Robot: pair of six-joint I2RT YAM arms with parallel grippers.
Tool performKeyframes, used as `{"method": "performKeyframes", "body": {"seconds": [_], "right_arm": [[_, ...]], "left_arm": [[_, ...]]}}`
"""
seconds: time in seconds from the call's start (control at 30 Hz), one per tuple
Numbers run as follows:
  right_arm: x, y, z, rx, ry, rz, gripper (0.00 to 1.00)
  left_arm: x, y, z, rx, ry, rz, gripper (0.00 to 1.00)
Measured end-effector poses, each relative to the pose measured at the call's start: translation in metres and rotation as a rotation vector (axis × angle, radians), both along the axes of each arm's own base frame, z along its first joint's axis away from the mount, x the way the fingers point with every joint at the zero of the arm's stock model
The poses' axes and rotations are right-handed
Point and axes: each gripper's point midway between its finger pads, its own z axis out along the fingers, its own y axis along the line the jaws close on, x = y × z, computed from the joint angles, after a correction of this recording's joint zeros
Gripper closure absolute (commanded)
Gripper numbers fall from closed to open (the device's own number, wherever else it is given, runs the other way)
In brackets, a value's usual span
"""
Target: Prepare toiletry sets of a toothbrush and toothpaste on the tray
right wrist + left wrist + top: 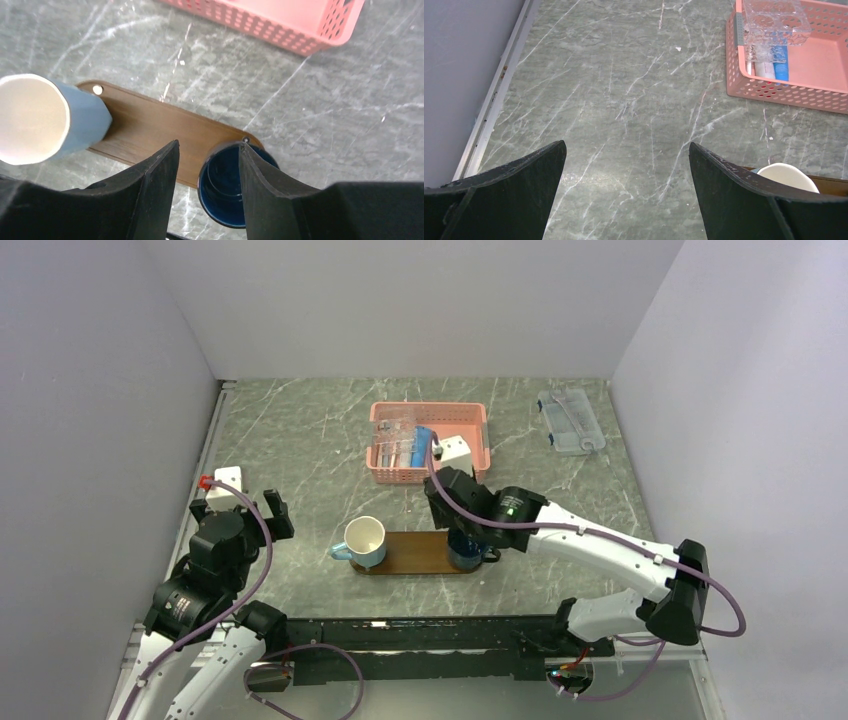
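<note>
Top external, right pincer (207,149) covers dark mug (466,559)

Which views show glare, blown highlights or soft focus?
Top external: even, soft light, no glare. Left wrist: a pale glare patch on the marble tabletop by the left gripper. Right wrist: the light blue mug's cream inside is nearly blown out, the dark blue mug's inside is murky, and the right gripper's fingers look soft up close.
</note>
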Motion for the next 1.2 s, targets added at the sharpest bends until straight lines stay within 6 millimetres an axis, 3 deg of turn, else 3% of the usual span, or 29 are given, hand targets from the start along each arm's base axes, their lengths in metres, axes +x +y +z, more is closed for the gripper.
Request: {"method": "performKeyframes", "body": {"seconds": [0.23,0.4,0.77,1.2], "right_arm": [[0.029,0.020,0.045,0.012,-0.073,0.021,0.46],[0.058,0.036,0.058,-0.002,-0.089,0.028,0.40],[0.128,0.064,0.060,-0.005,-0.081,0.004,0.32],[0.200,0.111,0.023,0.012,-0.056,-0.024,0.34]], "left_arm": [[0.000,0.000,0.000,0.000,0.000,0.001,0.01],[0.000,0.000,0.000,0.000,0.000,0.001,0.01],[0.000,-0.003,0.000,-0.006,0.002,-0.016,0.01],[0.000,-0.010,-0.001,-0.013,0.008,-0.057,0.01]]}}
